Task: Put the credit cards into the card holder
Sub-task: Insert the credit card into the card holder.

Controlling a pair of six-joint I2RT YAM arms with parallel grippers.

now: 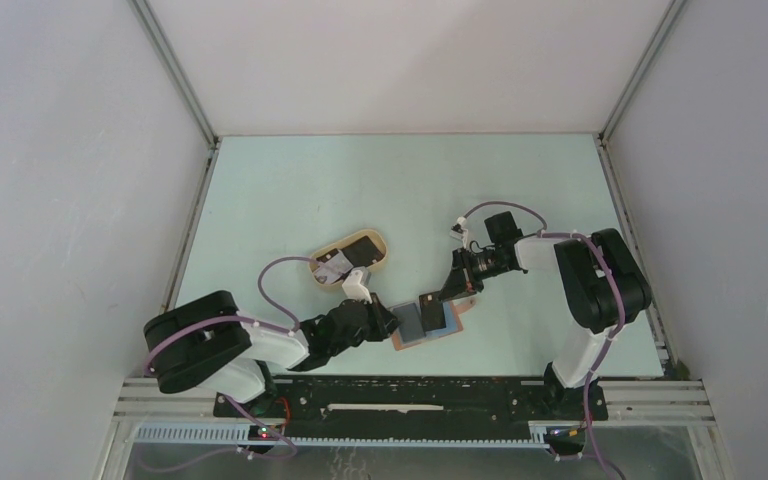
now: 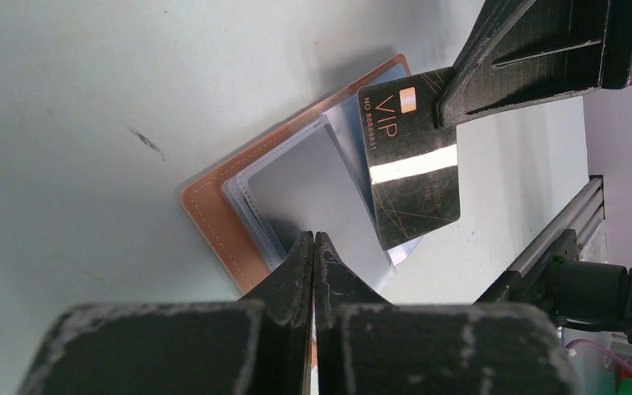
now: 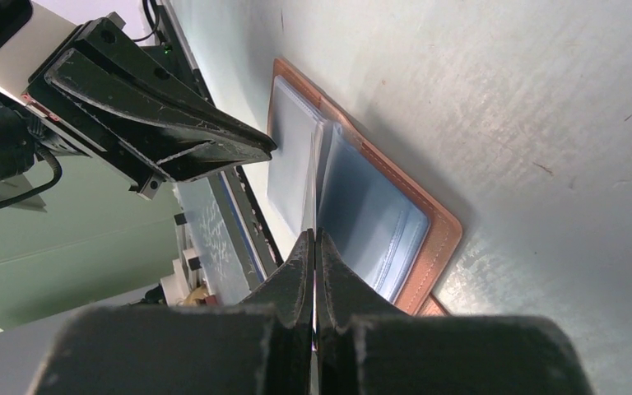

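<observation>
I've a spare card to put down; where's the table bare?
Bare: the table beyond the tan oval tray, and between the card holder and the right arm's base. Crowded: over the card holder, where left gripper and right gripper with its black VIP card meet.

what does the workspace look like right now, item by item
surface: pale green table, small scuffs
job's things: card holder open flat; black card held over it; other cards in the tan oval tray
clutter: nothing seen beyond the tray
grippers: left gripper shut, tips at the holder's edge; right gripper shut on the black card
cables: purple cables looped along both arms
surroundings: white walls, metal rail at the near edge
</observation>
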